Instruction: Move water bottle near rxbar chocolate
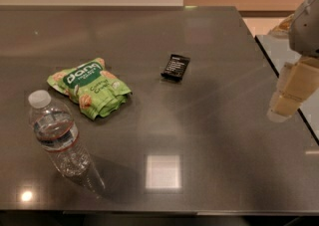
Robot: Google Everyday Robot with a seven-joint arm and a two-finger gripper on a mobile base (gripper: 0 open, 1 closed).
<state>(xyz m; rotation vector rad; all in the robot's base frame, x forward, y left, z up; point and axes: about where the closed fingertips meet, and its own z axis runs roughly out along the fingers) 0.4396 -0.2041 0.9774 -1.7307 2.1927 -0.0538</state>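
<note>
Dark worktop [224,145], water bottle [57,138] front left.
Well apart lies rxbar chocolate [176,66]; end effector [285,104] hovers far right, open and empty.

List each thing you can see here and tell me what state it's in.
water bottle: standing near the front left, white cap on, not gripped.
rxbar chocolate: lying flat, wrapped, far from the bottle.
snack bag: lying crinkled between the bottle and the bar.
gripper: over the right edge of the table, touching nothing.
</note>
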